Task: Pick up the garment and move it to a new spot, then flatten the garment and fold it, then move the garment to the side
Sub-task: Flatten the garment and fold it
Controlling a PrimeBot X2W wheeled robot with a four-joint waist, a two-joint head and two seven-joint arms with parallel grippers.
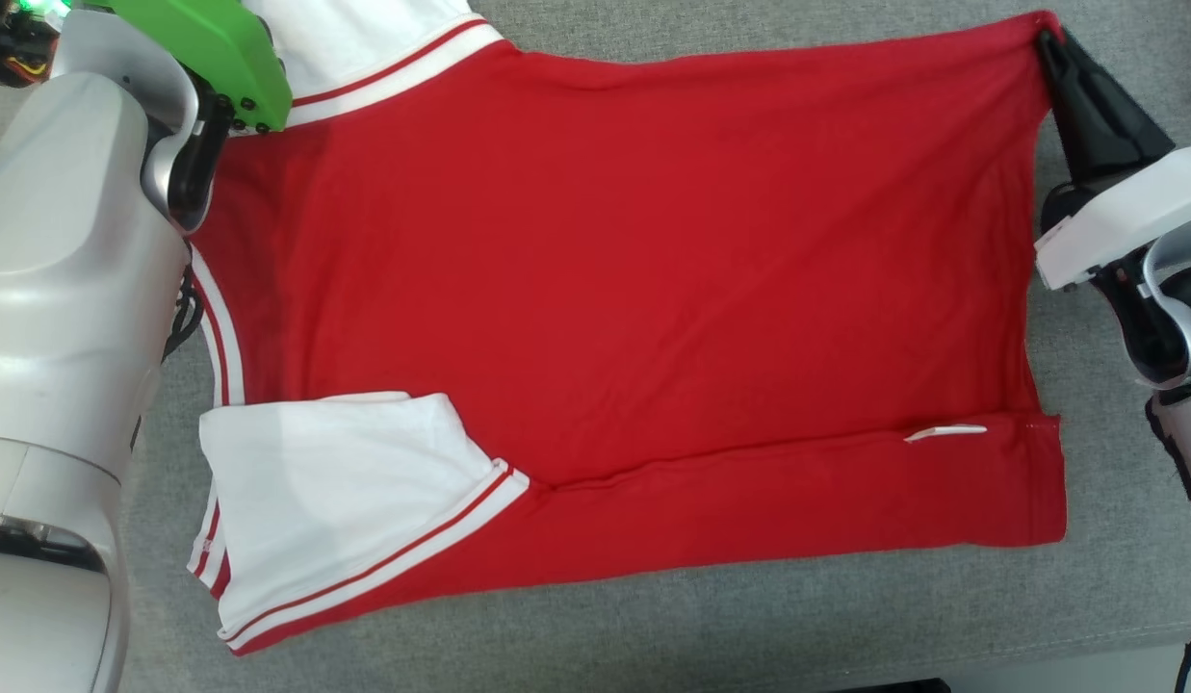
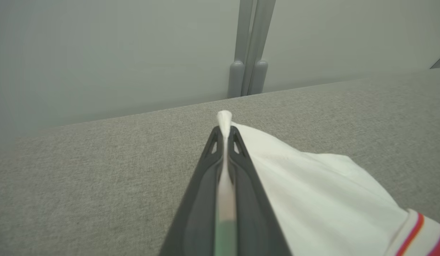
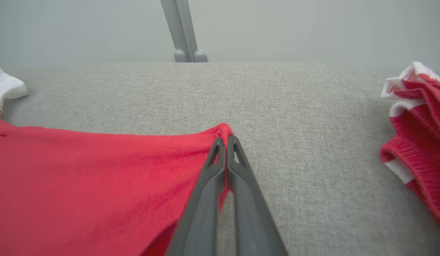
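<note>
The garment (image 1: pixel 614 289) is a red shirt with white sleeves and red-and-white striped shoulder seams, spread flat across the grey fabric table (image 1: pixel 1115 539). Its near sleeve (image 1: pixel 335 491) is folded over the body. In the left wrist view my left gripper (image 2: pixel 225 133) is shut on the white far sleeve (image 2: pixel 312 188), with a tuft of cloth poking past the tips. My right gripper (image 1: pixel 1048 38) is shut on the shirt's far right corner. The right wrist view shows the same right gripper (image 3: pixel 226 140) with its fingers pinching the red corner (image 3: pixel 221 128).
A second crumpled red-and-white cloth (image 3: pixel 419 121) lies to the right on the table. A grey post (image 3: pixel 180 32) and a pale wall stand behind the table's far edge. My left arm (image 1: pixel 65 289) covers the table's left side.
</note>
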